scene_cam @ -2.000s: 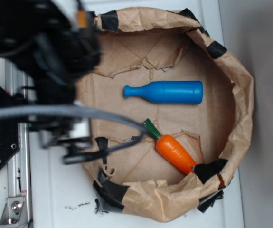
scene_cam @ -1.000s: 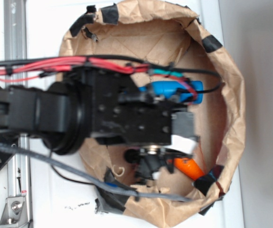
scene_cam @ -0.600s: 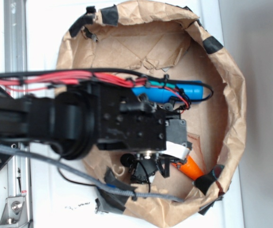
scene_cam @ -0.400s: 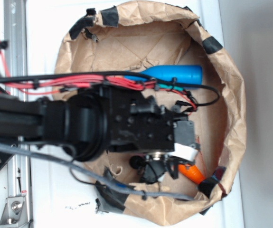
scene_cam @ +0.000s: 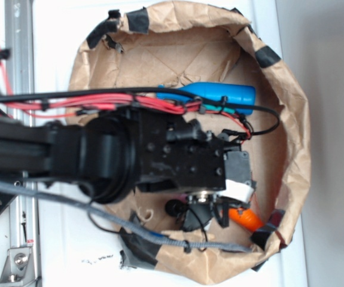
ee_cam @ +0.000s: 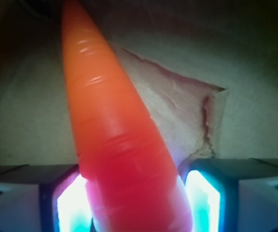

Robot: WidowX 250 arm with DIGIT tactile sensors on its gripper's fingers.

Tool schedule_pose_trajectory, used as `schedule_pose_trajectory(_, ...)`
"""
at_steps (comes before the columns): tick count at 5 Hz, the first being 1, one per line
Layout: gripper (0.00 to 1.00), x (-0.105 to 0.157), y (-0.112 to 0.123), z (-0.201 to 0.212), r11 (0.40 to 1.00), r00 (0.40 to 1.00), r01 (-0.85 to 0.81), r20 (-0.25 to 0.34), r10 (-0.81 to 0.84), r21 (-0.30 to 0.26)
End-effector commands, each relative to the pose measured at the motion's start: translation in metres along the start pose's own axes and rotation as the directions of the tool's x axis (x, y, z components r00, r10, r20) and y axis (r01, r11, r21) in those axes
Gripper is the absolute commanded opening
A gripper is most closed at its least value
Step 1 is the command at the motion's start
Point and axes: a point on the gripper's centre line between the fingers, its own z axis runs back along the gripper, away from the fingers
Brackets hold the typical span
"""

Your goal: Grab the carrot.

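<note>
The carrot (ee_cam: 114, 135), glossy orange and tapered, fills the middle of the wrist view with its tip pointing away, lying over brown paper. My gripper (ee_cam: 136, 193) has a lit pad against each side of its thick end, so it is shut on it. From outside, only the carrot's orange tip (scene_cam: 247, 217) shows beside the gripper (scene_cam: 204, 212), low in the paper bowl near its right wall. The black arm hides the stem cap and most of the body.
The crumpled brown paper bowl (scene_cam: 291, 149), patched with black tape, rings the work area with raised walls. A blue plastic bottle (scene_cam: 222, 92) lies on its side behind the arm, partly under red and black cables. A metal rail (scene_cam: 19, 54) runs down the left.
The arm swung in over the bowl and came down on the carrot, then edged right. The blue bottle sits a little higher than two seconds ago.
</note>
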Motion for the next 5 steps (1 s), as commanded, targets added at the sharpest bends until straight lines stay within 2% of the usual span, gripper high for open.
schedule_pose_trajectory(1, 0.00, -0.022, 0.040, 0.094, 0.949, 0.945, -0.312, 0.122, 0.304, 0.052)
schedule_pose_trajectory(2, 0.00, -0.033, 0.047, 0.129, 0.843, 0.844, -0.535, 0.074, 0.531, 0.061)
schedule_pose_trajectory(3, 0.00, -0.030, 0.037, 0.145, 0.831, 0.839, -0.543, 0.125, 0.530, 0.123)
schedule_pose_trajectory(4, 0.00, -0.033, 0.037, 0.147, 0.817, 0.822, -0.569, 0.112, 0.559, 0.097)
schedule_pose_trajectory(5, 0.00, -0.038, 0.039, 0.137, 0.812, 0.824, -0.567, 0.096, 0.559, 0.138)
